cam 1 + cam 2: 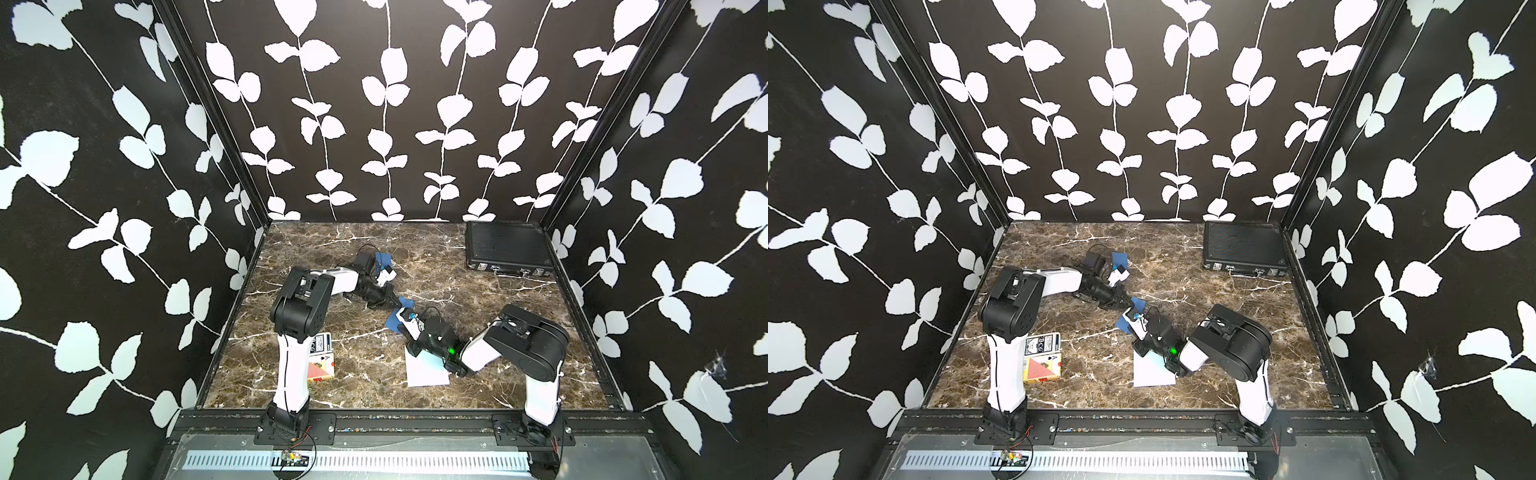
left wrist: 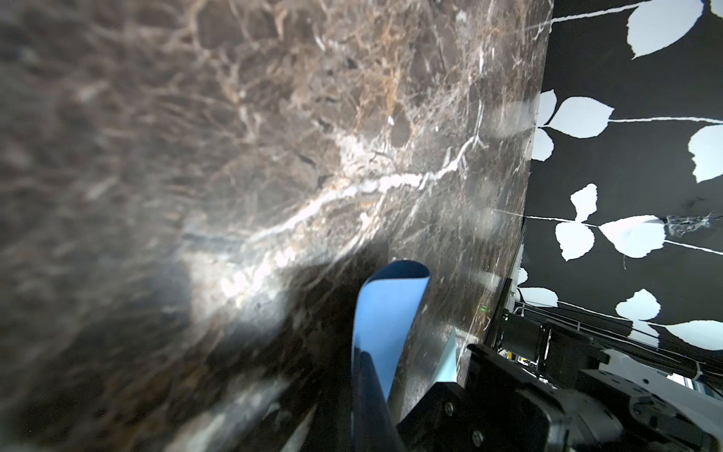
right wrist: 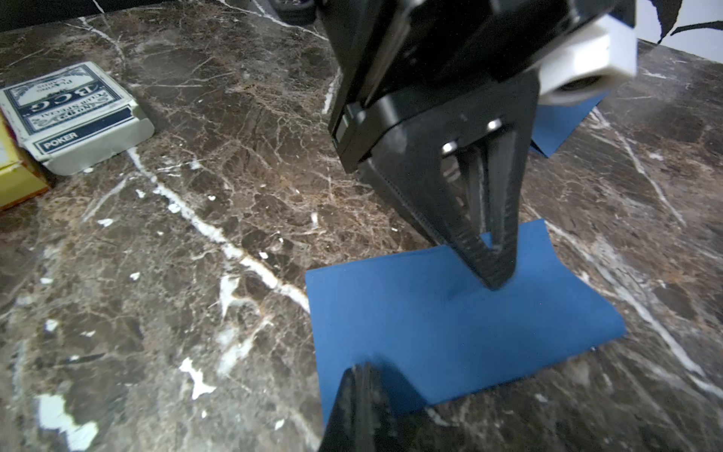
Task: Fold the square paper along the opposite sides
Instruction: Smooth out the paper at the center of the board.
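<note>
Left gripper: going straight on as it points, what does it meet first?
The blue paper: the left gripper, shut and pointing down, seems to touch it, with the table right beneath.

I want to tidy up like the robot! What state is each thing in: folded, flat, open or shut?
Blue paper: folded over, lying on the table.
Left pincer: shut, tip on the blue paper.
Right pincer: shut, at the blue paper's edge.
White paper: lying flat.
Black case: closed.
Blue card box: lying flat.
</note>
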Tool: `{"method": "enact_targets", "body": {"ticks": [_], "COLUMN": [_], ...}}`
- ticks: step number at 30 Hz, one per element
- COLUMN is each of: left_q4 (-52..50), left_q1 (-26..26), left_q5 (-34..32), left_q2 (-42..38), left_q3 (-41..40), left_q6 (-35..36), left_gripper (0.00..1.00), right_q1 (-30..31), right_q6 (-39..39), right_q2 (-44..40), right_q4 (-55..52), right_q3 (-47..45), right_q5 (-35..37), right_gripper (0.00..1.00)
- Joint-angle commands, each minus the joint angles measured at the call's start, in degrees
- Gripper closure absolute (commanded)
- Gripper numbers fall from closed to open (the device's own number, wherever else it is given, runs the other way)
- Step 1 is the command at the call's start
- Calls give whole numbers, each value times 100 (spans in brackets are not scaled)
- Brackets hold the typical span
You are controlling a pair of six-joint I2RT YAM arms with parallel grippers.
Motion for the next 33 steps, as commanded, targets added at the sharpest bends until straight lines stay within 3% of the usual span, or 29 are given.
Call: {"method": "enact_targets", "body": {"ticks": [1, 5, 12, 18, 26, 33], "left_q4": [-37, 128, 1173, 1872, 1688, 1768], "left_q1": [96, 96, 85, 88, 84, 110], "left_q5": [-758, -650, -668, -893, -1105, -1040], "left_q2": [-75, -170, -707, -984, -1033, -1007], "left_q3": [-120, -211, -1017, -1657, -1947, -2088], "left_q6": [85, -113, -1059, -1641, -1443, -1392], "left_gripper": [100, 100, 100, 100, 100, 100], "right_q1": [241, 247, -132, -660, -813, -795], "right_q6": [-1, 54, 207, 38, -193, -265], "right_q2": [78, -156, -1647, -1838, -488, 241], "right_q4": [-1169, -1011, -932, -1071, -1276, -1168], "right_q3": [-300, -436, -590, -252, 955, 1277], "right_q5": [-362, -399, -614, -582, -1051, -285], "right_gripper": [100, 100, 100, 100, 100, 100]}}
